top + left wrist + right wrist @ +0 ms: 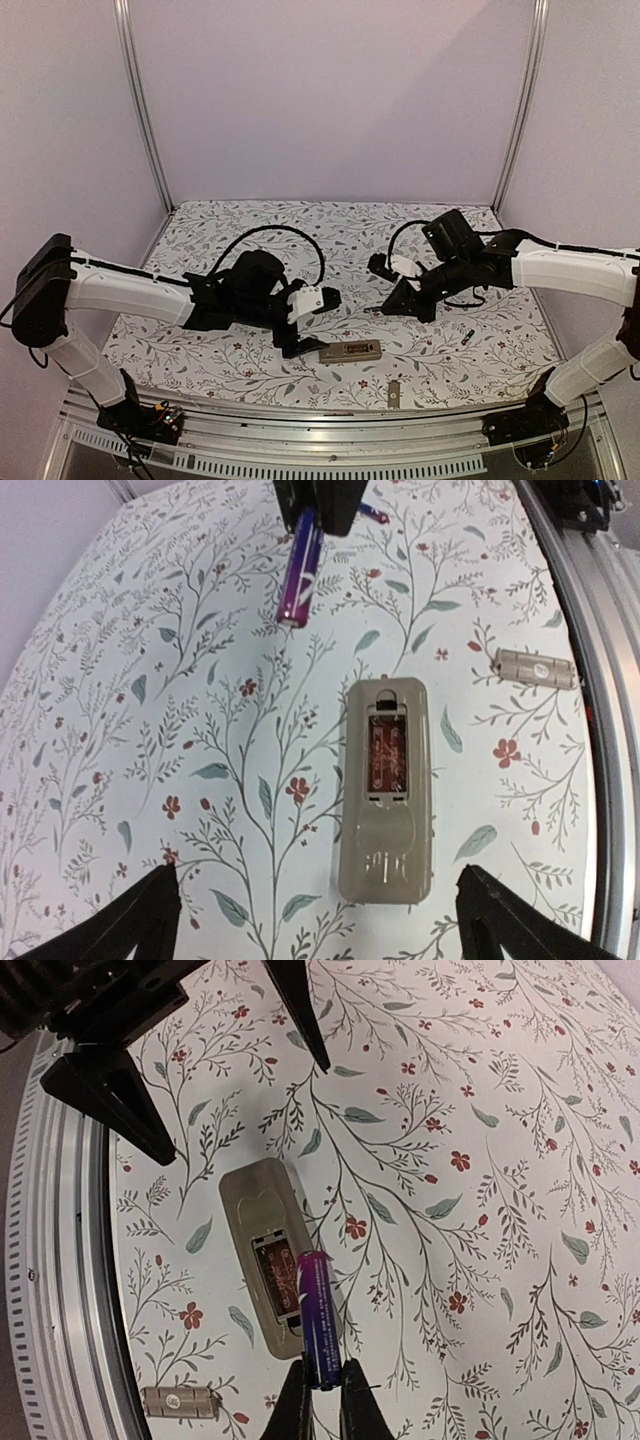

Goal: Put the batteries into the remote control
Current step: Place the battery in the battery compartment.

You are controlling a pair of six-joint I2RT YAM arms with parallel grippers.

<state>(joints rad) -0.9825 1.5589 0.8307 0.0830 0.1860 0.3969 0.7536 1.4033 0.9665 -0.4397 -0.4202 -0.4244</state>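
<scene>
The remote control (385,790) lies back-up on the floral table, its battery bay (386,755) open and showing a dark red board; it also shows in the top view (350,351) and the right wrist view (262,1222). My left gripper (325,930) is open and empty, its fingers (130,920) wide apart just behind the remote's end. My right gripper (325,1400) is shut on a dark purple battery (320,1315) with a magenta end, held above the table beside the bay; this battery also shows in the left wrist view (300,575). A second battery (467,335) lies on the table to the right.
The small flat grey cover piece (535,667) lies near the table's front edge, also seen in the top view (393,393) and the right wrist view (180,1402). The metal front rail (60,1260) runs close to the remote. Walls enclose the table's back and sides.
</scene>
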